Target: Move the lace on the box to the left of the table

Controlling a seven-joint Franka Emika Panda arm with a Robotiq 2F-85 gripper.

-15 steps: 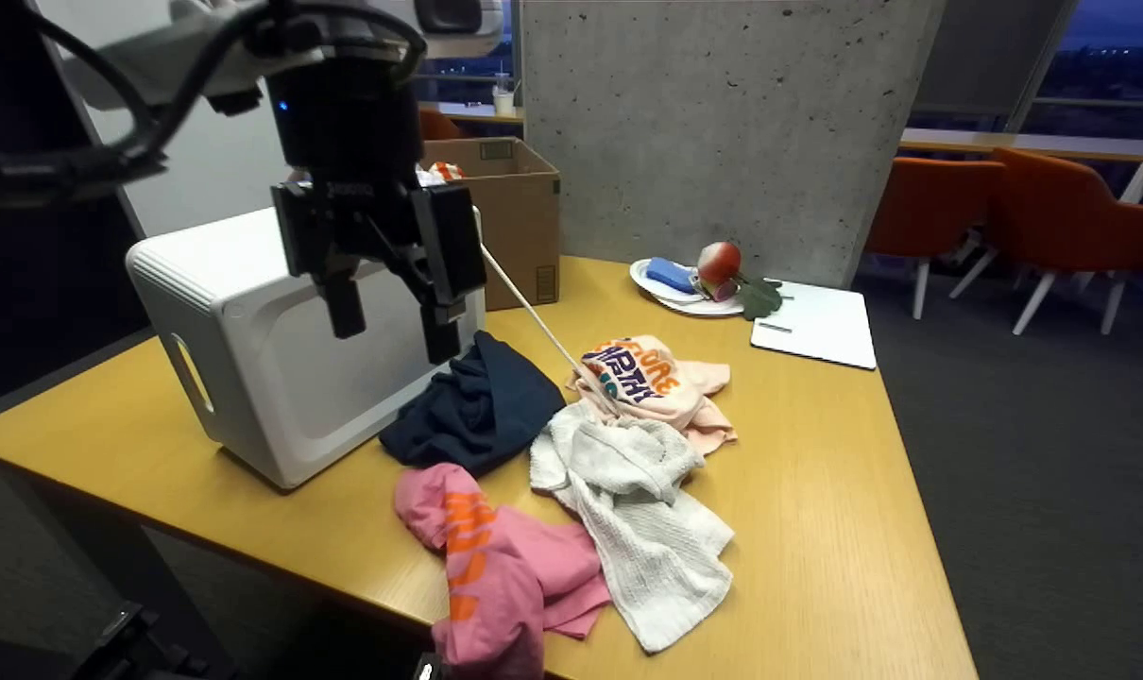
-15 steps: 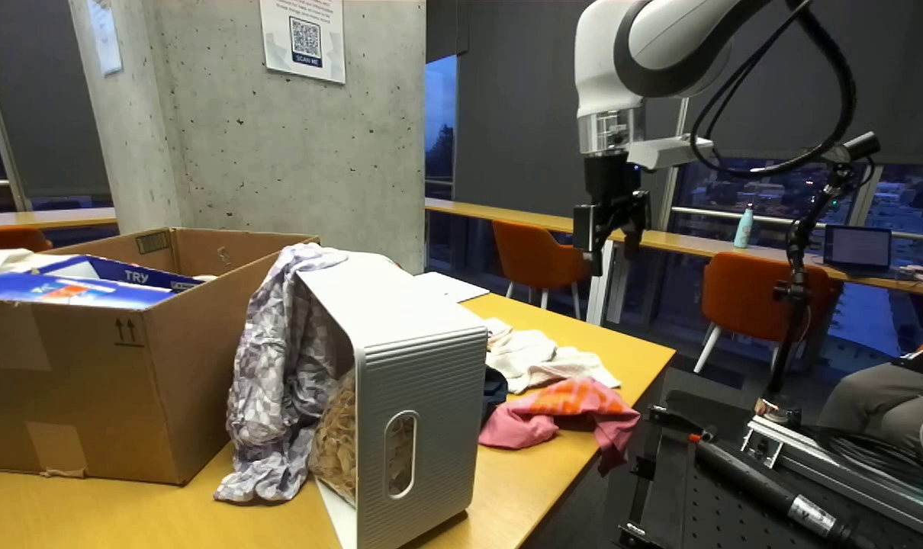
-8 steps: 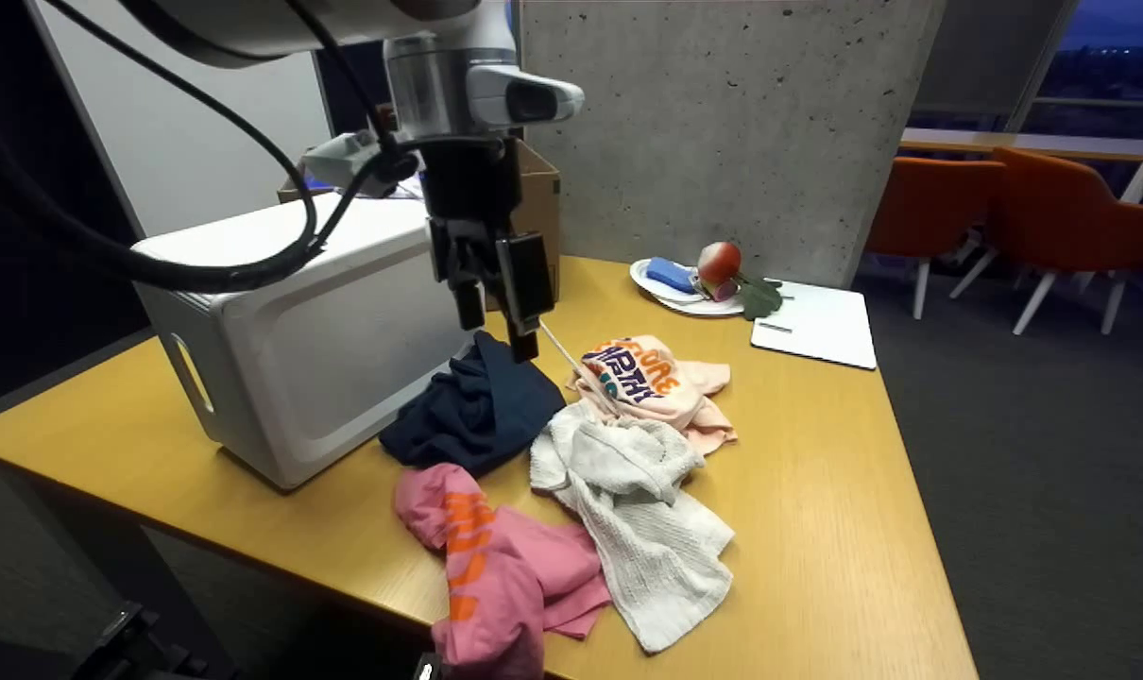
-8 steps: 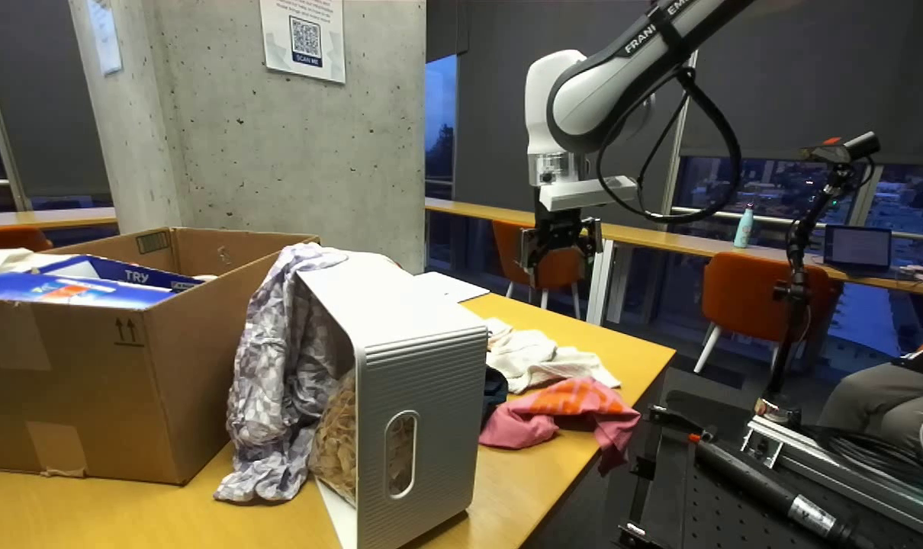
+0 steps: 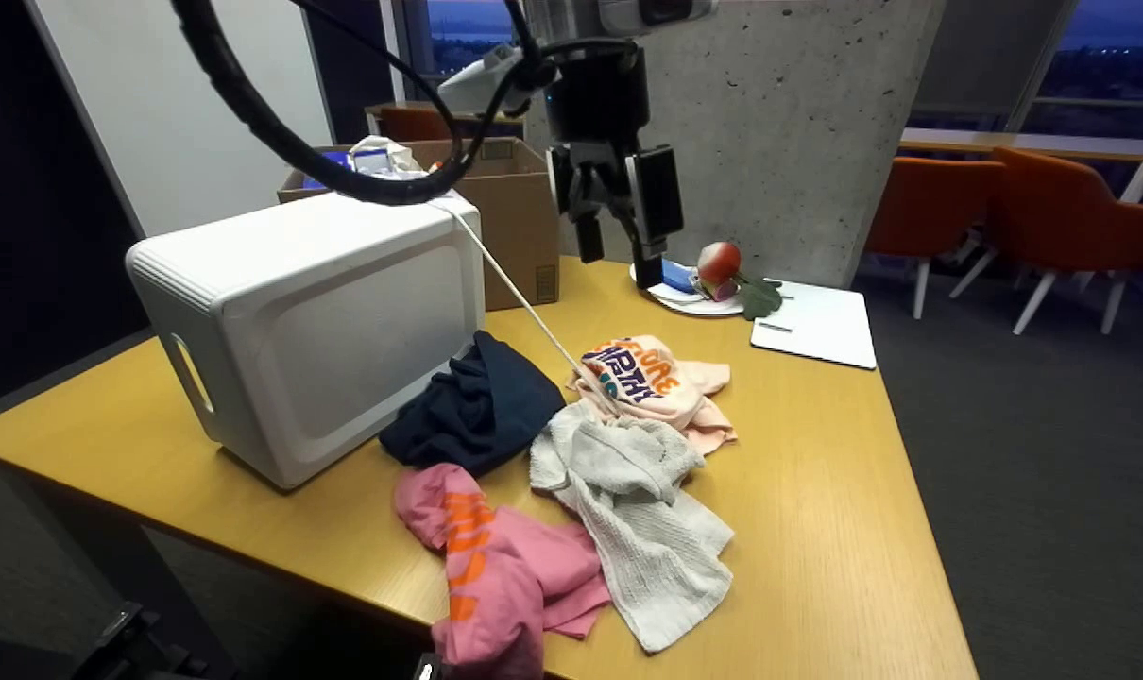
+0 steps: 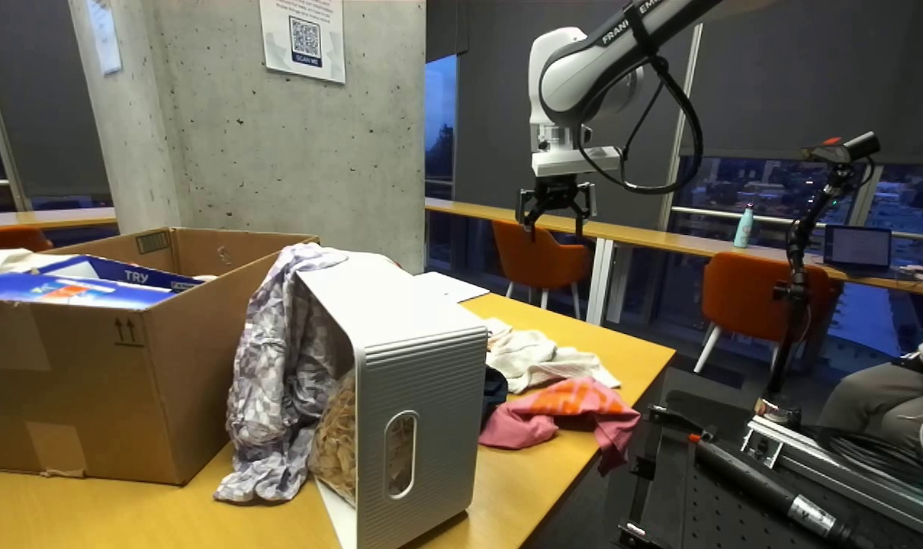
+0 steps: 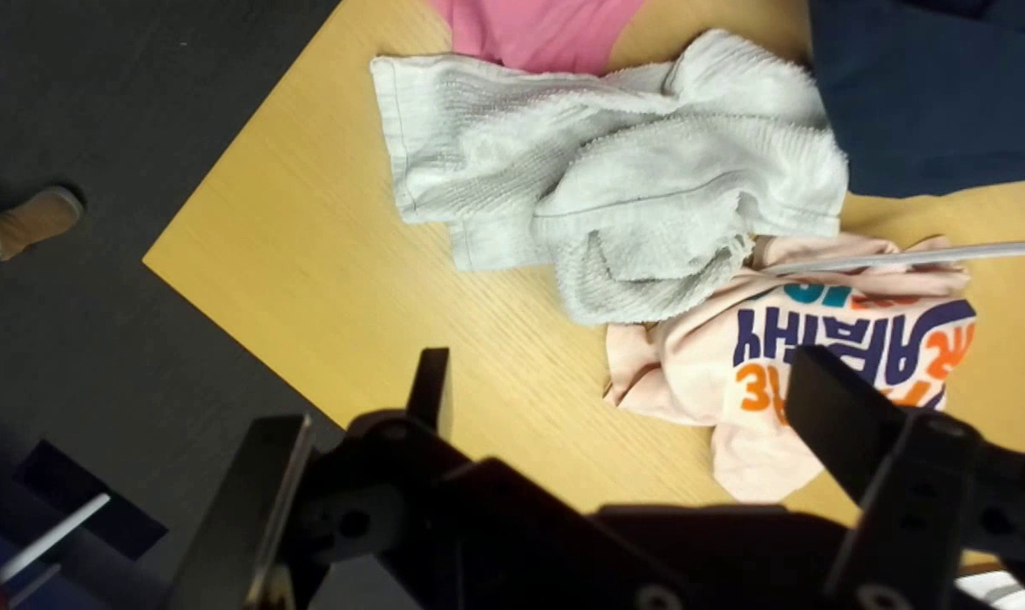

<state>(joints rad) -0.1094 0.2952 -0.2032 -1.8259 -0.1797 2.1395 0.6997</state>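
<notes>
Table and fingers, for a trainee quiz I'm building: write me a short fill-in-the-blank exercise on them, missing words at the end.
The lace crosses the upper edge of the ____ box.
Only the ____ cloth with orange markings hangs over the edge of the table.
The sponge on the plate is ____.
The fingers hold ____.

Missing words: white; pink; blue; nothing.

The poster (image 6: 303, 34) shows "SCAN ME", the packet (image 6: 118, 271) "TRY", the arm (image 6: 583, 76) "FRAN…", the peach cloth (image 5: 666, 387) "…THY", the carton (image 6: 103, 381) arrows.
</notes>
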